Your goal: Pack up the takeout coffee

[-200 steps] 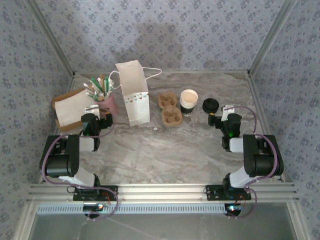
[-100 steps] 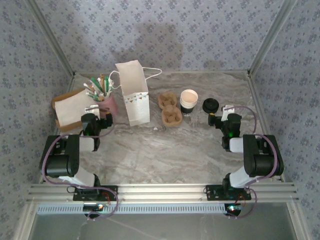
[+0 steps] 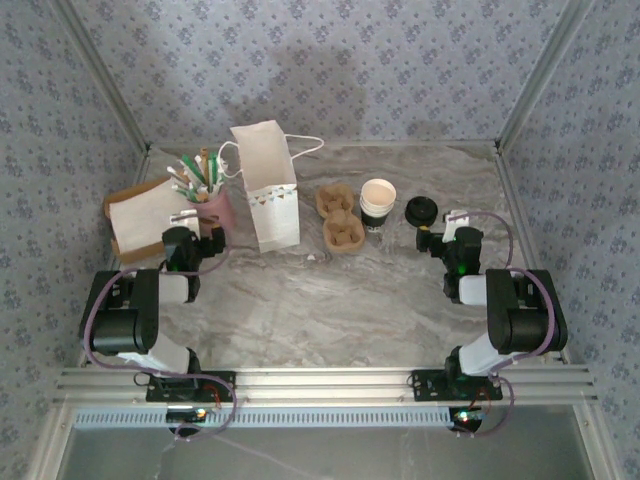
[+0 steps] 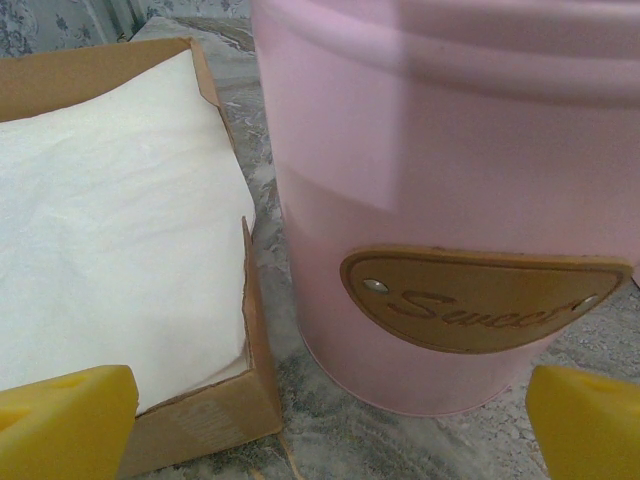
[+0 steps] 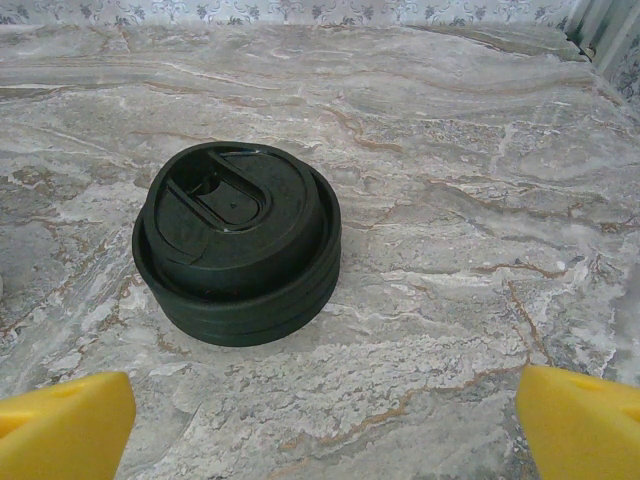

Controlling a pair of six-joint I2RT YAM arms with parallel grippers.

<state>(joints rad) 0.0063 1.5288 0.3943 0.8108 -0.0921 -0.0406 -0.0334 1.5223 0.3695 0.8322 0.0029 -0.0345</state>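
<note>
Currently 1 stack of coffee cups [image 3: 378, 203], 1 white bag [image 3: 268, 185]; left pincer [image 4: 325, 432] and right pincer [image 5: 325, 425] stand apart, empty.

Top cam overhead from behind; wrist cams low, close: L on pink cup [image 4: 440, 200], R on lid [image 5: 237, 240].

A table [image 3: 330, 300] with a grey marbled top veined in brown and white fills the middle of the booth. It is enclosed by a back wall [image 3: 330, 60], a left wall [image 3: 40, 150] and a right wall [image 3: 600, 150], all papered in pale blue-grey with a small flower print. Slanted metal posts [image 3: 100, 75] mark the far corners. A ribbed aluminium rail [image 3: 320, 382] runs along the near edge. The light is soft and even, with a faint shadow on the back wall.
</note>
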